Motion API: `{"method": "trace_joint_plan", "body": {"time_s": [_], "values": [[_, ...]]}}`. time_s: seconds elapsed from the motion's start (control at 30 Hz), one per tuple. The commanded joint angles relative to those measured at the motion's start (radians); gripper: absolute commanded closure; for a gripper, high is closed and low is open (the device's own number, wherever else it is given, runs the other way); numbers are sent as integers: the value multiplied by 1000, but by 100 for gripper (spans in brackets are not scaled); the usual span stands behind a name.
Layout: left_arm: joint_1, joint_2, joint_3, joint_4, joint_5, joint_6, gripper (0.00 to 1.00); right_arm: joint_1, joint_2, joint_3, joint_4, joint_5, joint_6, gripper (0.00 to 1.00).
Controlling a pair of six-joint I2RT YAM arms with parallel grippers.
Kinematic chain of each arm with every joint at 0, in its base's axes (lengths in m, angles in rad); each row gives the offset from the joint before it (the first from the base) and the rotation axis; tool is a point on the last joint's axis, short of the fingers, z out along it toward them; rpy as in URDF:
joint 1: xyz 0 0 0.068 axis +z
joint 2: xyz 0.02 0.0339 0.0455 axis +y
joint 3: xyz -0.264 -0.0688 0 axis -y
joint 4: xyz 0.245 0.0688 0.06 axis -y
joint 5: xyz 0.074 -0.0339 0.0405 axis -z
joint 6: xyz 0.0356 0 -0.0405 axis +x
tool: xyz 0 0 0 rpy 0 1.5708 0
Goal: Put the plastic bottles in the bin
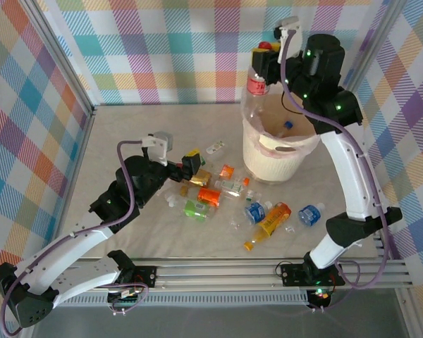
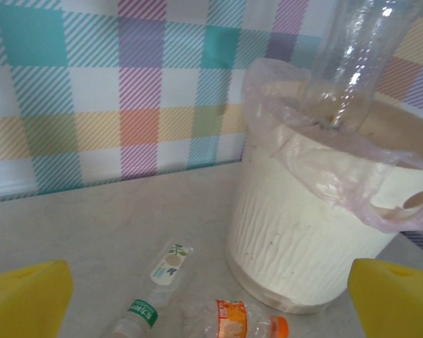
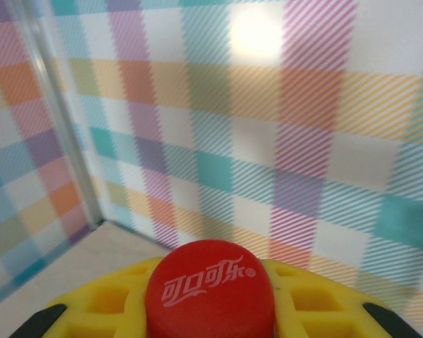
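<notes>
The right gripper (image 1: 266, 62) is clenched on the neck of a clear bottle (image 1: 254, 98), with its yellow fingers (image 3: 109, 303) pressed against both sides of the red cap (image 3: 210, 289). The bottle hangs upright with its red label just under the grip. Its lower end dips into the mouth of the bin (image 1: 268, 158) at the far-left part of the rim — in the left wrist view the clear body comes down past the thin liner (image 2: 338, 169). Inside the bin lies a small blue-capped bottle (image 1: 287, 127).

The left gripper (image 1: 192, 163) is released, jaws wide, holding nothing. It hovers high over the worktop (image 1: 148, 127), left of the bin. Just beyond it lie a green-labelled bottle (image 2: 151, 299) and an orange-labelled one (image 2: 240, 320). The other plastic bottles (image 1: 209, 196) are scattered on the worktop in front of the bin — green, orange and blue labels, spread from the left gripper across to a blue one (image 1: 309, 213) near the right arm.
</notes>
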Motion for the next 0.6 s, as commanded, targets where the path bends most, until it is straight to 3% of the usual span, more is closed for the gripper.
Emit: {"method": "trace_joint_plan", "body": {"time_s": [0.0,0.23,0.57], "values": [[3,-10,-6,-12,-79,-24,0,-31,17,48,20,90,-33,100],[6,-4,0,-36,-122,-34,0,-82,16,60,31,69,13,100],[31,6,8,-72,-192,-86,0,-109,14,-74,17,313,-38,100]]}}
